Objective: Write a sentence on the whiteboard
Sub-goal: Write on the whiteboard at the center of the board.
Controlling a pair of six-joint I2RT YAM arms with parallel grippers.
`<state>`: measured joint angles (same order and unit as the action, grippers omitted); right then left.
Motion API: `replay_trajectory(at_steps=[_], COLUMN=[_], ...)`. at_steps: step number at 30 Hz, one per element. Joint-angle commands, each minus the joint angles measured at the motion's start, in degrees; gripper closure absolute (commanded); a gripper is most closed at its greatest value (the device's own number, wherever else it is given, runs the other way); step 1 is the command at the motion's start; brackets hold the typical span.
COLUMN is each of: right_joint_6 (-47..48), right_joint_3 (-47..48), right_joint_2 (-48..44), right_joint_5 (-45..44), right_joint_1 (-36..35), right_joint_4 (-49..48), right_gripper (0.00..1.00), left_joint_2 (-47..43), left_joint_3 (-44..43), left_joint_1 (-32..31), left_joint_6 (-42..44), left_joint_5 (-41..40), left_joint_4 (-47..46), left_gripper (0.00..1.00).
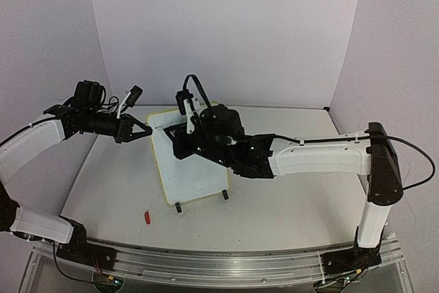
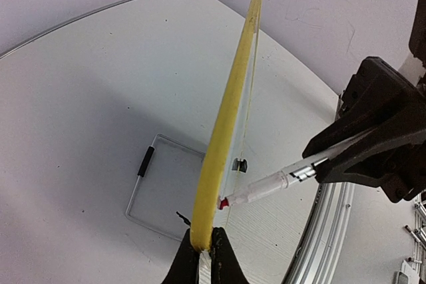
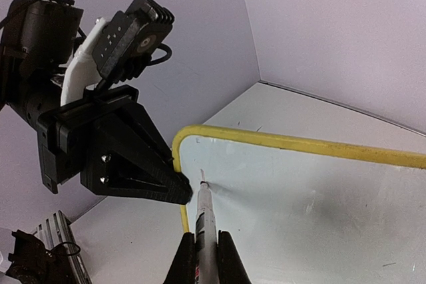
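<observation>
The whiteboard with its yellow rim stands tilted on two black feet at the table's middle. My left gripper is shut on the rim at the board's upper left corner, its fingertips pinching the yellow edge. My right gripper is shut on a white marker. The marker's red tip touches the board's face close to that corner. Of the sentence, only a short faint stroke shows at the tip.
A red marker cap lies on the table at the front left. A thin wire frame with a black sleeve sits behind the board. White walls close in the back and both sides. A metal rail runs along the near edge.
</observation>
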<state>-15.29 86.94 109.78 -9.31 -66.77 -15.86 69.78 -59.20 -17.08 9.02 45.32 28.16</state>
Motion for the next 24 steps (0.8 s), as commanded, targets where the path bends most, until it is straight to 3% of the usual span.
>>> replay_trajectory(at_steps=[1,13,19,24], right_joint_6=[-1.95,-2.03,-0.37,0.73], right_joint_3=[-2.64,-4.82,-9.26,-10.71], right_joint_2=[1.31,-0.22,-4.81,-6.91], right_joint_5=[-1.96,-0.07,6.05,3.15], right_joint_1=[0.59,0.51,-0.38,-0.78], right_joint_4=[2.38,1.99,-5.02,-9.52], right_gripper=[1.00,1.00,1.00,1.00], left_joint_2=[0.18,0.11,-0.08,-0.25], left_joint_3=[0.69,0.71,0.72,0.72], left_joint_1=[-0.01,0.03,-0.02,0.04], left_joint_6=[1.72,1.52,0.99,0.86], left_joint_5=[-2.42,-3.45,-5.49,-5.57], left_joint_4=[1.12,1.06,0.95,0.93], left_gripper=[1.00,1.00,1.00,1.00])
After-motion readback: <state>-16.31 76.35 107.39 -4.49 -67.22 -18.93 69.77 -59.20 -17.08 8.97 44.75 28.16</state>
